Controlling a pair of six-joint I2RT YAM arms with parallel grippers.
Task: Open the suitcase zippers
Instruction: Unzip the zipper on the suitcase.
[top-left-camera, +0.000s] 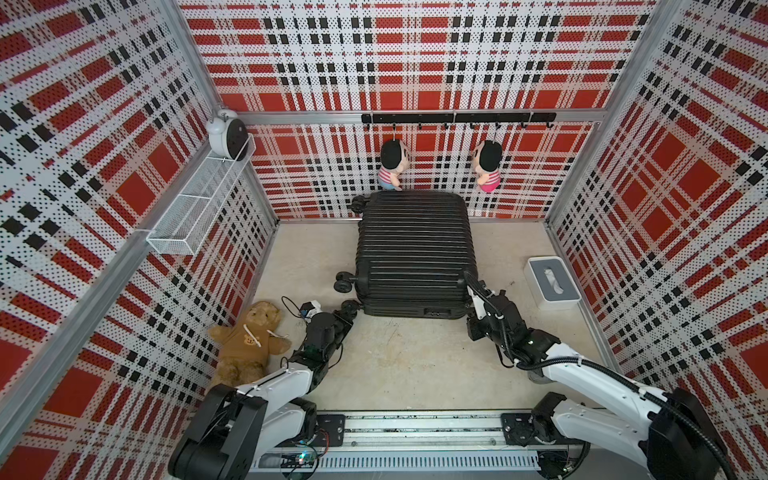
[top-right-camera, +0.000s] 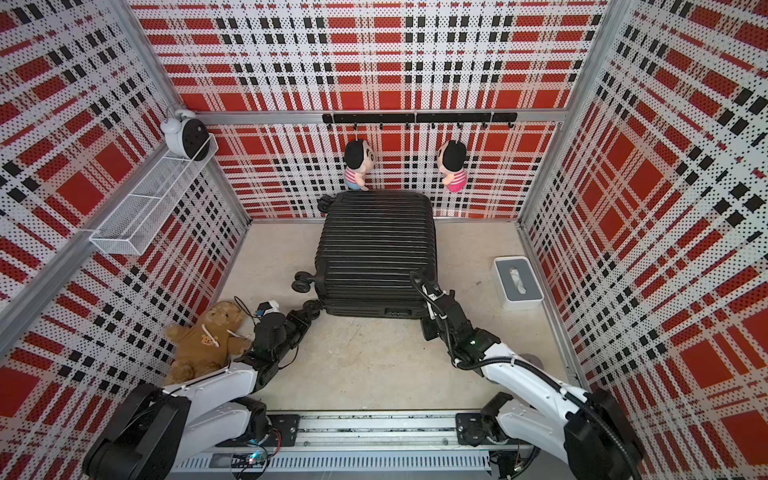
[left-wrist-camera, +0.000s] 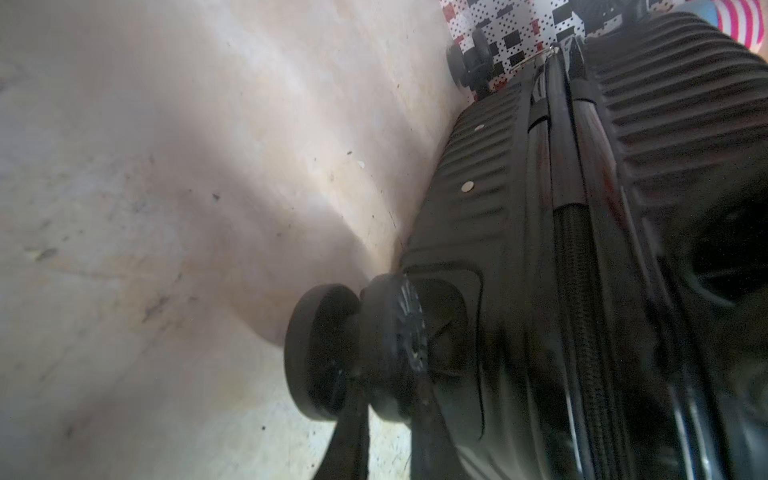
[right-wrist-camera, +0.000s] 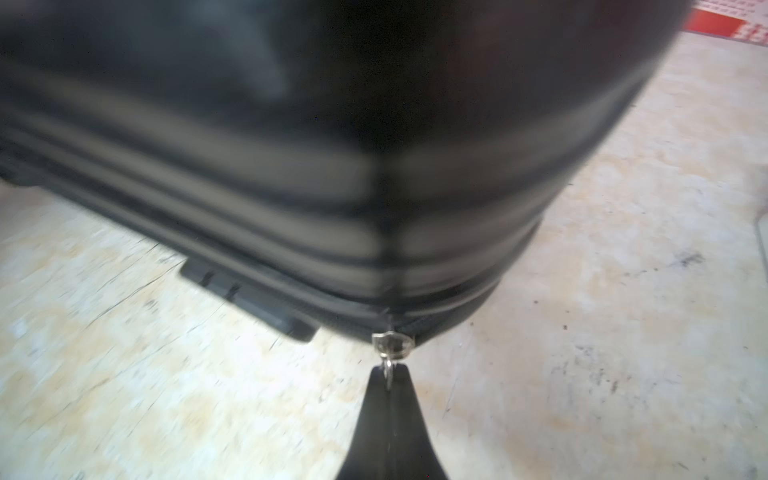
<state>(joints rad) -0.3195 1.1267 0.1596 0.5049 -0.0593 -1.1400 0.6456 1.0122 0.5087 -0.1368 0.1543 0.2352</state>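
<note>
In both top views the suitcase (top-left-camera: 411, 245) (top-right-camera: 374, 245) lies flat on the floor (top-left-camera: 399, 365), ribbed shell up, directly beyond the two pincers. The left pincer (top-left-camera: 352, 308) (top-right-camera: 312, 308) meets one near corner of the case. It is black against black there, so its tips cannot be picked out. The right pincer (top-left-camera: 471, 296) (top-right-camera: 424, 293) sits at the other near corner, its tips hidden under its own cable and wrist. A tissue box (top-left-camera: 552, 282) stands well out to that pincer's outer side, and a teddy bear (top-left-camera: 249, 336) lies beside the left arm.

In the left wrist view, two dark, smeared fingers (left-wrist-camera: 353, 432) come up on either side of the inner disc of a wheel (left-wrist-camera: 395, 349) and are closed on it. Their bases are cut off by the frame edge. Just past the wheel the zipper track (left-wrist-camera: 577, 291) runs along the seam, its near end lost in blur.

In the right wrist view the right pincer (right-wrist-camera: 388, 399) is pressed together on the ring of the zipper pull (right-wrist-camera: 392, 345), which sits at the case's corner seam. The shell above is blurred into streaks.
</note>
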